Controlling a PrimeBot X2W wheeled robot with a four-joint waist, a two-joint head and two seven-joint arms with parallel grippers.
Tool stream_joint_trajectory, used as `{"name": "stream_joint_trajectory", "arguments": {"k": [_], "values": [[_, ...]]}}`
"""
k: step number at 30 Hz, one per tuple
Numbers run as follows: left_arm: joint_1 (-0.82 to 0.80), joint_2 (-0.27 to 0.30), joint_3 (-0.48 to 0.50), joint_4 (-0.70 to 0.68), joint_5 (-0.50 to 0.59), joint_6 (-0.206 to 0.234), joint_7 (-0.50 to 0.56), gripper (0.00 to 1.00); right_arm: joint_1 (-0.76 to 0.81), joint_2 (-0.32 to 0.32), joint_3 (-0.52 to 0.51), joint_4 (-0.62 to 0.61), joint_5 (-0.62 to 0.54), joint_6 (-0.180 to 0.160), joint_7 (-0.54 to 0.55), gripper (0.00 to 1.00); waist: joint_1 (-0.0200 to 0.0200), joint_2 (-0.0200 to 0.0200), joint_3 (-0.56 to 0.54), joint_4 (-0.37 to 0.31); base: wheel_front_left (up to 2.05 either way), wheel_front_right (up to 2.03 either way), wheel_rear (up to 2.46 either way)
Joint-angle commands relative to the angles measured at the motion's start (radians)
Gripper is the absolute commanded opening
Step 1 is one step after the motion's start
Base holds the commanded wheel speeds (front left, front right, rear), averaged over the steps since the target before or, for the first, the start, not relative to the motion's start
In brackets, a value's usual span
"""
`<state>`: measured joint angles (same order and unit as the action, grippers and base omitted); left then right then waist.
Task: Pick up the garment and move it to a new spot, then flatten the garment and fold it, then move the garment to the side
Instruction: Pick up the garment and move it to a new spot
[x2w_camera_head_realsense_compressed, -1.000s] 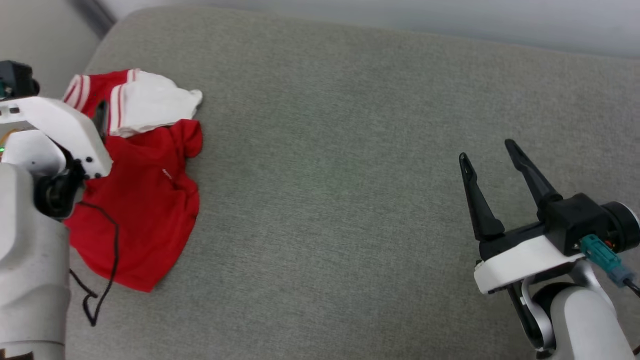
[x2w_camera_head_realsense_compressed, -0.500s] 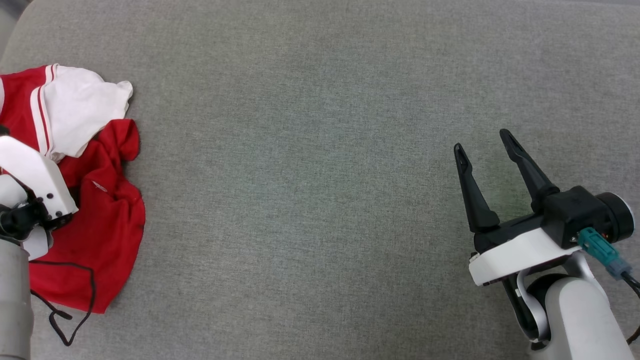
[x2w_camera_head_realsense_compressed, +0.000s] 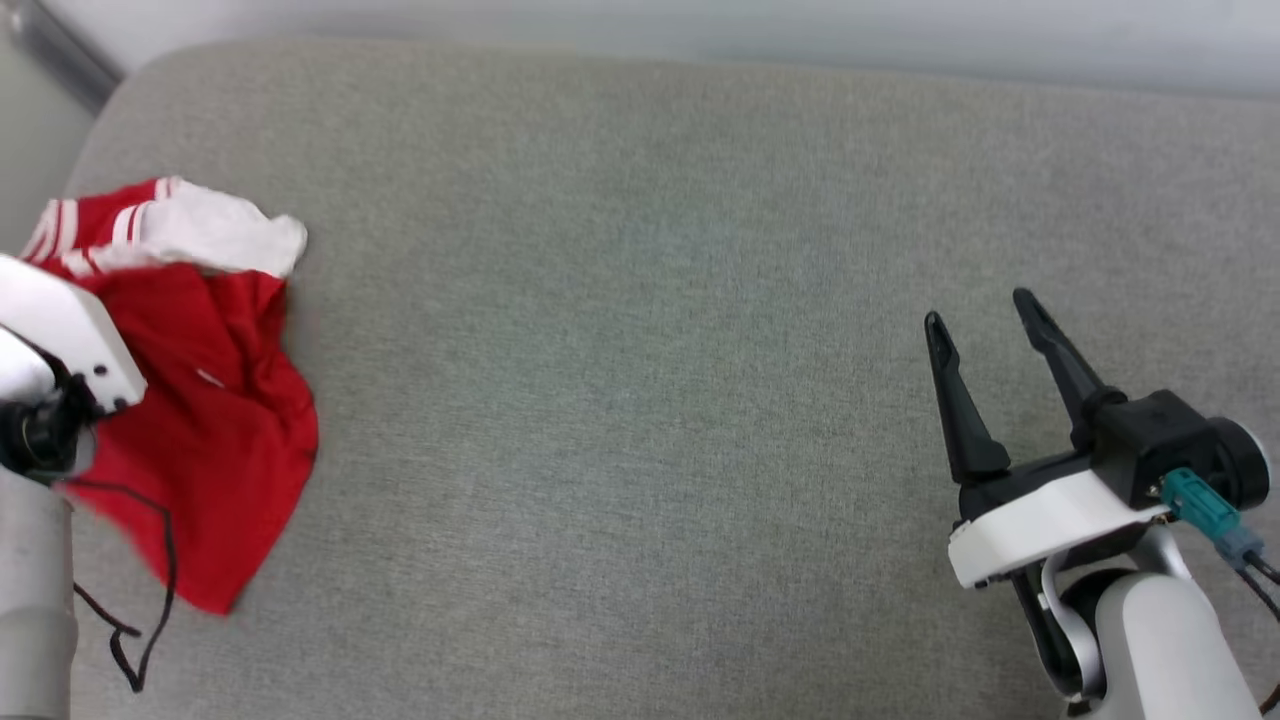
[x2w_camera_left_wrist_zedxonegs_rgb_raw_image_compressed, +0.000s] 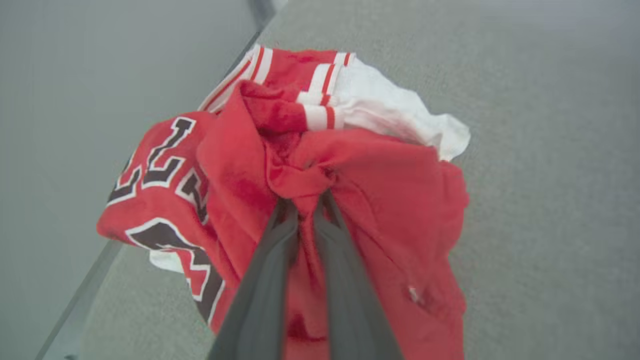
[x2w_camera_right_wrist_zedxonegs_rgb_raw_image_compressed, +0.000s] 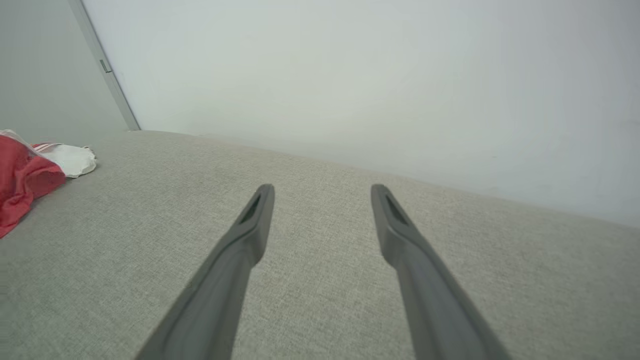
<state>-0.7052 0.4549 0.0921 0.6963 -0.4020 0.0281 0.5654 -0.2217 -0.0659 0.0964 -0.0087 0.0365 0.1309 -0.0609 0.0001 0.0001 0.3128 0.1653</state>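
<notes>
The left gripper (x2w_camera_left_wrist_zedxonegs_rgb_raw_image_compressed: 306, 200) has its jaws clenched on a bunch of the red shirt (x2w_camera_head_realsense_compressed: 225, 400), crumpled at the grey cushion's (x2w_camera_head_realsense_compressed: 640, 350) left end. The right gripper (x2w_camera_head_realsense_compressed: 980, 310), jaws released, hovers over the cushion's right end.

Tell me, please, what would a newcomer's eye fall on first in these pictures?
The crumpled red garment with white sleeves stands out at the far left of the grey padded surface, its black lettering showing in the left wrist view. The left gripper is pinched shut on a bunched fold of its red cloth. At the lower right of the head view, the right gripper stands open, holding nothing.
</notes>
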Motion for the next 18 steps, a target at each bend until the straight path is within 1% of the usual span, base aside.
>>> {"name": "stream_joint_trajectory", "arguments": {"k": [1,8,13,18], "values": [[-0.024,0.007,-0.010,-0.017,0.022,0.010,-0.051,0.00,0.019,0.005,-0.005,0.003,0.009,0.000,-0.003,1.00,-0.0001,-0.0001,-0.055,0.013,0.00,0.00,0.00],[-0.096,-0.001,-0.067,-0.074,0.103,0.020,-0.276,0.00,0.072,0.014,-0.033,0.005,0.013,0.000,0.004,1.00,-0.0001,-0.0001,-0.167,0.005,0.00,0.00,0.00],[-0.123,-0.048,-0.104,-0.107,0.122,0.007,-0.415,0.00,0.114,0.016,-0.053,-0.006,0.009,0.000,0.016,1.00,-0.0001,-0.0001,-0.240,-0.034,0.00,0.00,0.00],[-0.108,-0.112,-0.138,-0.149,0.115,-0.013,-0.513,0.00,0.157,0.016,-0.066,-0.025,0.015,0.000,0.037,1.00,-0.0001,-0.0001,-0.291,-0.104,0.00,0.00,0.00]]}}
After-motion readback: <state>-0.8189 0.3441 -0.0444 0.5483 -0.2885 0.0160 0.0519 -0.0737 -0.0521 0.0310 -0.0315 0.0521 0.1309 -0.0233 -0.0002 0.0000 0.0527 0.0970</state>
